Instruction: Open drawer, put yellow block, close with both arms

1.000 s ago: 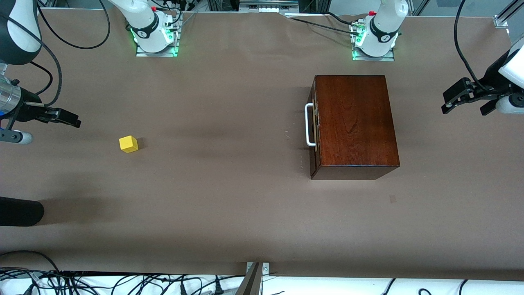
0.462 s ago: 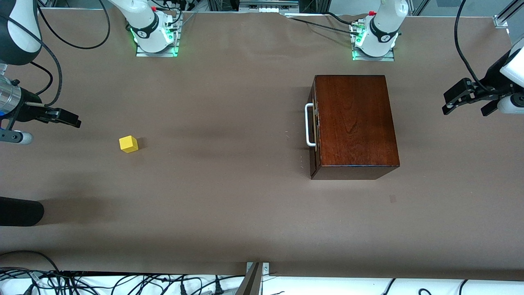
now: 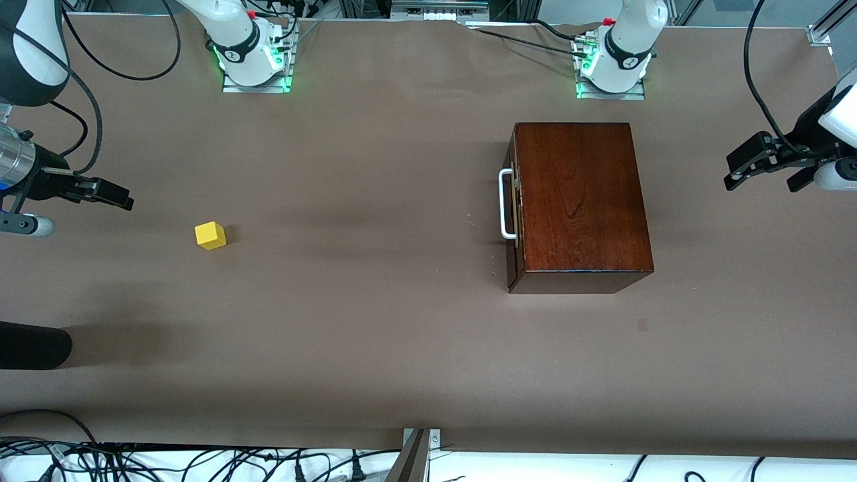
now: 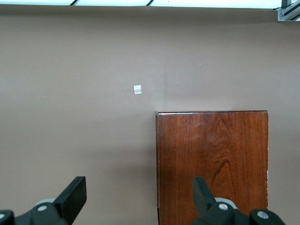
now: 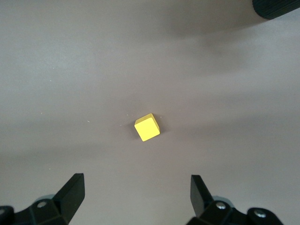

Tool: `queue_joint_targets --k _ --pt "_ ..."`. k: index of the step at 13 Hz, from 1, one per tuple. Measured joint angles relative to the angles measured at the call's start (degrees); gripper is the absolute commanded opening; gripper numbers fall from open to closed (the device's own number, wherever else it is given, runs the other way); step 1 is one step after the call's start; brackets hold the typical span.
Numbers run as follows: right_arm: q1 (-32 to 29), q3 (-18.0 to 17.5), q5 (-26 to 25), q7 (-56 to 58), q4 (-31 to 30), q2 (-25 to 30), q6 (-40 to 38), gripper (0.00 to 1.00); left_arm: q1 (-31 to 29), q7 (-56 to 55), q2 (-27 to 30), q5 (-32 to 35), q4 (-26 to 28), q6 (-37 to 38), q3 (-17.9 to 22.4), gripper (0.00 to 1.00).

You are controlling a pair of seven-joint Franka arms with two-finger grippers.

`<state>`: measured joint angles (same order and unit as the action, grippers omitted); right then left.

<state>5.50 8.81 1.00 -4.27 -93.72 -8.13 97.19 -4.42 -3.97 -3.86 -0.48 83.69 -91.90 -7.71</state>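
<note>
The dark mahogany box stands toward the left arm's end of the table. Its drawer is shut, and the white loop handle faces the right arm's end. The pale tray is hidden inside. The yellow block lies on the table toward the right arm's end. My right gripper hangs open and empty above the table beside the block; the block shows ahead of its own gripper. My left gripper is open and empty, off the box's end away from the handle. The box top lies partly under the left gripper.
A black rounded object pokes in at the right arm's end, nearer the front camera than the block. A small pale mark is on the brown table cover. The arm bases stand along the table's edge farthest from the front camera.
The left gripper has drifted very slightly toward the left arm's end of the table. The right gripper, block and box have not moved.
</note>
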Motion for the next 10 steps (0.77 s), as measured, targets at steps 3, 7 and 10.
queue_joint_targets --k 3,7,10 --pt "0.02 -0.05 0.01 0.01 0.00 -0.92 0.07 1.00 0.00 0.14 -0.21 0.00 0.00 -1.99 0.05 1.00" --pt "0.03 -0.06 0.04 0.02 -0.05 -1.45 0.14 1.00 0.09 0.40 -1.54 0.00 0.04 -2.66 -0.28 1.00" --pt "0.03 -0.06 0.04 0.02 -0.37 -1.51 0.14 1.00 0.16 0.40 -1.81 0.47 0.03 -2.69 -0.71 1.00"
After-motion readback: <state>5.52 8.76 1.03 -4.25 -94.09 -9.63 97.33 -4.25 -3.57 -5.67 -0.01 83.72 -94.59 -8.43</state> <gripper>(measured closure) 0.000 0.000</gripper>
